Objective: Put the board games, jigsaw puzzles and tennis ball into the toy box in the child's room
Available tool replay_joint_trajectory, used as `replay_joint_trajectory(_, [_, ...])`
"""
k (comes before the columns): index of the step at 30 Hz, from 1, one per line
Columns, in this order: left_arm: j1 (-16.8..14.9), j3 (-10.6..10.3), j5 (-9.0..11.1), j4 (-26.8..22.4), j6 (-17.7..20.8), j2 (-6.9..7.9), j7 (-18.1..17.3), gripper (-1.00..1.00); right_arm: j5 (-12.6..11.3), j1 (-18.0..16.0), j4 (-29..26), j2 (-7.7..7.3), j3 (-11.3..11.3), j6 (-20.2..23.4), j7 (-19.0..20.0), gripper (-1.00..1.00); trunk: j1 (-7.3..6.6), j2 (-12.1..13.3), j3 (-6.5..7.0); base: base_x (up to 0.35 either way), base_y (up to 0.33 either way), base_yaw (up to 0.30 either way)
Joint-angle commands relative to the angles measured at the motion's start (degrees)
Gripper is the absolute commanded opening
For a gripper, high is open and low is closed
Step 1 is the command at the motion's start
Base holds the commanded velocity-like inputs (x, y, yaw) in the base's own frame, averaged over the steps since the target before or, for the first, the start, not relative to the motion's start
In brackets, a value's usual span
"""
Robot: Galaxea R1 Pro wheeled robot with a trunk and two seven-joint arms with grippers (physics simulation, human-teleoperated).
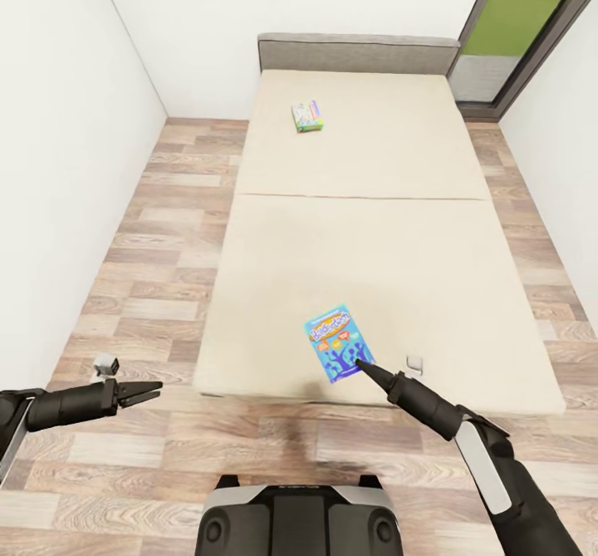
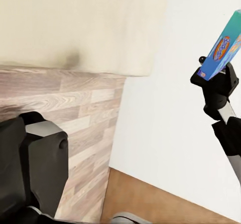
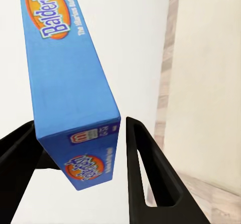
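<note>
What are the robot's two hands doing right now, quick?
Left gripper: open, holding nothing, out over the floor.
Right gripper: closed on the blue board game, at the bed's near edge.

Two board games: one blue board game [image 1: 338, 345], one pale green board game [image 1: 307, 116], one bed [image 1: 274, 307]

far board game [image 1: 307, 115]: print too small to read | blue board game [image 3: 70, 83]: top cut by frame edge in right wrist view | right claw [image 1: 359, 363]: fingertips hidden against box in head view
</note>
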Motion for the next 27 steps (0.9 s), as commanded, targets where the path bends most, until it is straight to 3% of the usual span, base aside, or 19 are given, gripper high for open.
replay_joint_trajectory(1, [-0.03,-0.46,-0.04,-0.07,0.69,0.03,-0.23,1.0,-0.38,0.2,-0.13,-0.05,-0.05,0.41,0.14,-1.0,0.03,-0.08,0.04,0.0,0.0,0.071])
replay_joint_trajectory(27, [-0.03,-0.78,-0.01,-0.09,0.81,0.36,-0.23,1.0,-0.41,0.66,-0.43,-0.13,-0.11,0.28,0.67,-1.0,0.03,-0.08,2.52,0.0,0.0,0.071])
